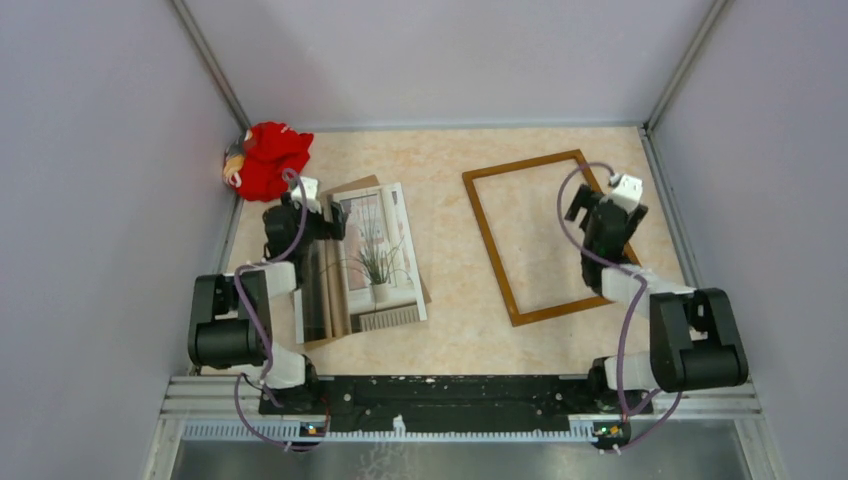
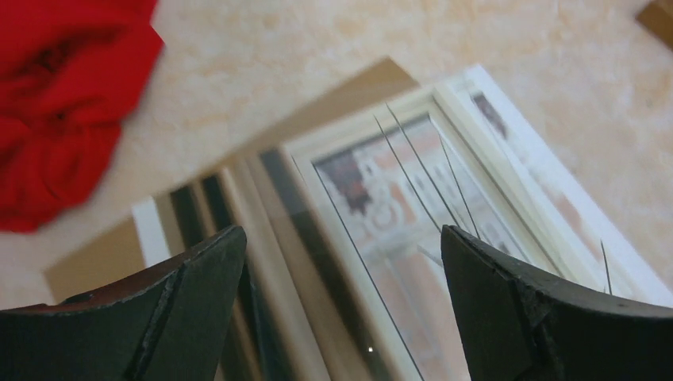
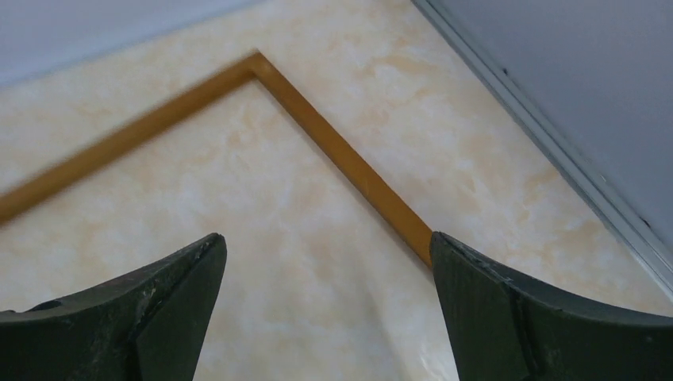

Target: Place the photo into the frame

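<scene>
The photo (image 1: 375,260), a print of a thin-stemmed potted plant by a window with a white border, lies face up on the left of the table. My left gripper (image 1: 330,215) hovers over its far left part, open and holding nothing. The left wrist view shows the photo (image 2: 397,206) between the spread fingers of that gripper (image 2: 341,234). The frame (image 1: 489,245), an empty golden-brown wooden rectangle, lies flat on the right. My right gripper (image 1: 582,205) is open above the frame's far right corner. In the right wrist view the frame (image 3: 341,159) runs under the right fingertip of that gripper (image 3: 327,238).
A brown cardboard backing board (image 1: 362,185) lies under the photo, and its corner (image 2: 349,95) sticks out beyond the print. A red cloth (image 1: 268,158) is bunched in the far left corner. Grey walls and a metal rail (image 3: 555,143) close in the table.
</scene>
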